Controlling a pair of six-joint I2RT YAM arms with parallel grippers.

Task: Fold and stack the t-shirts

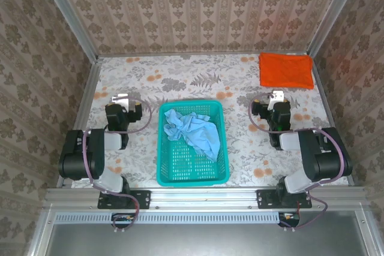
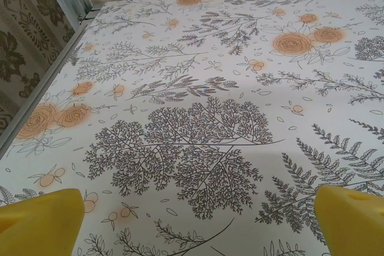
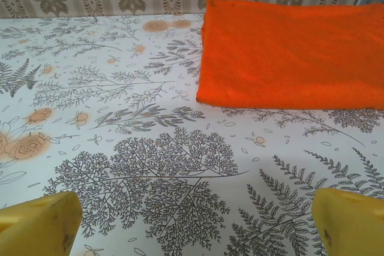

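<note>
A light blue t-shirt lies crumpled inside the teal mesh basket at the table's middle front. A bright orange t-shirt lies folded flat at the back right corner; in the right wrist view the orange t-shirt is ahead of the fingers. My left gripper rests left of the basket, open and empty, its yellow fingertips wide apart over bare tablecloth. To the right of the basket my right gripper stands open with nothing between its fingertips, short of the orange shirt.
A floral tablecloth covers the table. Patterned walls with metal rails close in the left, back and right sides. Bare cloth lies between the basket and the back wall.
</note>
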